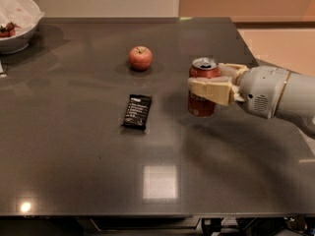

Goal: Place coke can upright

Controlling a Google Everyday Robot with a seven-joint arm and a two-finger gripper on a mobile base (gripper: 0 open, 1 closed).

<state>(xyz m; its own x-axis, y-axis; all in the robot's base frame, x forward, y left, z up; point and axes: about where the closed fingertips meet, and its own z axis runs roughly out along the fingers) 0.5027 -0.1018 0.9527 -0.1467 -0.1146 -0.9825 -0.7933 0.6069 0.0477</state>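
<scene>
The coke can (201,105) is red with a silver top and is held upright over the dark table (162,146), right of centre. My gripper (204,78) reaches in from the right and is shut on the can. One cream finger (210,90) crosses the can's front, and the other finger (232,69) sits behind its right side. The can's bottom is close to the table surface; I cannot tell whether it touches.
A red apple (141,58) lies to the far left of the can. A flat black wrapped bar (137,111) lies left of the can. A white bowl (15,23) with food stands at the far left corner. The table's right edge runs under my arm.
</scene>
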